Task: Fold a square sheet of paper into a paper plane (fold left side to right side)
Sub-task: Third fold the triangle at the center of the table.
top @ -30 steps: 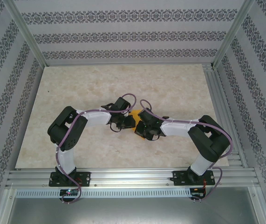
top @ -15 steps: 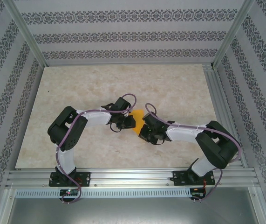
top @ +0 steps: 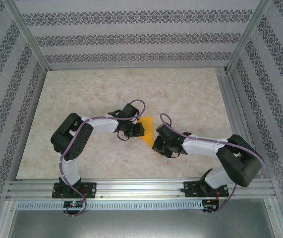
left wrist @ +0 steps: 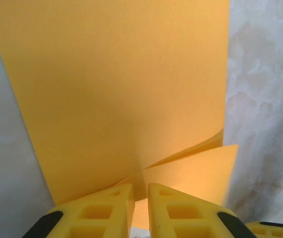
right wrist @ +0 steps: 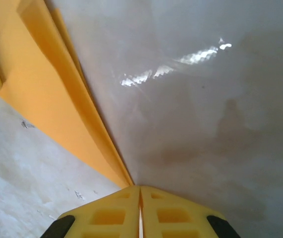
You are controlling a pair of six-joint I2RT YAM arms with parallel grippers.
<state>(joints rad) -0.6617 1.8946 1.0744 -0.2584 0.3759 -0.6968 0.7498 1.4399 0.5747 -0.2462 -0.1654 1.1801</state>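
1. Within the last second the right gripper (top: 160, 144) has drawn back toward the near right, and more of the folded orange-yellow paper (top: 147, 128) now lies bare.
2. That paper lies mid-table on the marbled tabletop (top: 181, 94), between the two grippers, with layers showing along one edge.
3. The left gripper (left wrist: 140, 186) is pinched nearly closed on the paper's left side, pinning it.
4. The right gripper's jaws are pressed together with nothing visibly between them. The paper's pointed end just reaches their tips.
5. To me the crease looks already run down, with the right arm clearing off for the next fold.
6. Count: one paper, two arms, two grippers, two yellow fingers (right wrist: 181, 213) on each.
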